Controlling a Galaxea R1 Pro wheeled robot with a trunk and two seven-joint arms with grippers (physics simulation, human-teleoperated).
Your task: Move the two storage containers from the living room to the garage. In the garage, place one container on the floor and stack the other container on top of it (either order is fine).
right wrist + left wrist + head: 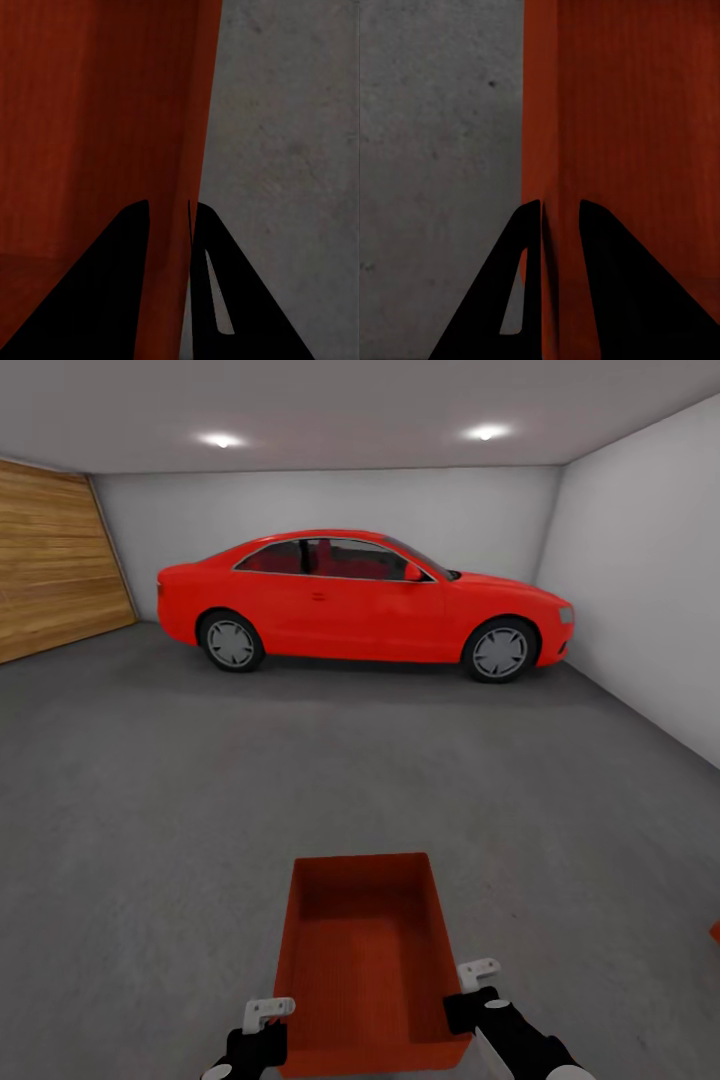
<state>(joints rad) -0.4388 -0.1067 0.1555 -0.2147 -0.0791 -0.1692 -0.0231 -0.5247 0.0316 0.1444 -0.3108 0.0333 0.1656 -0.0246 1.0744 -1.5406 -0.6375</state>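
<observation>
From my head camera: I'm in the garage, grey concrete floor (150, 810) spreading out ahead, pale walls, two ceiling lights on. A red car (365, 600) is parked side-on across the far end, and a wooden panel door (50, 570) closes off the far left. Right in front of me, between my two arms, is the orange-red bin (365, 960), open top up, its long sides running away from me. My left jaws (262, 1028) sit at its left wall near the close corner, my right jaws (472, 988) at its right wall, so the bin is held between them. Whether its base touches the concrete I cannot tell from here. Off beyond my right jaws, at the very edge of the picture, a small sliver of orange-red (716, 932) pokes in; too little shows to say what it is.

Left wrist camera now: my left jaws (560, 225) are clenched on the bin's wall (544, 112), one dark finger (521, 255) outside, the other inside, the thin ribbed wall squeezed between them. The bin's inside (645, 135) runs along one side, mottled concrete (435, 150) along the other.

Right wrist camera: same story mirrored. My right jaws (169, 225) are clamped over the opposite wall (202, 97), a finger (225, 285) on the concrete side and its partner on the inner side, with the wall pinched between. Orange-red interior (90, 112) beside one finger, grey floor (292, 150) beside the other.
</observation>
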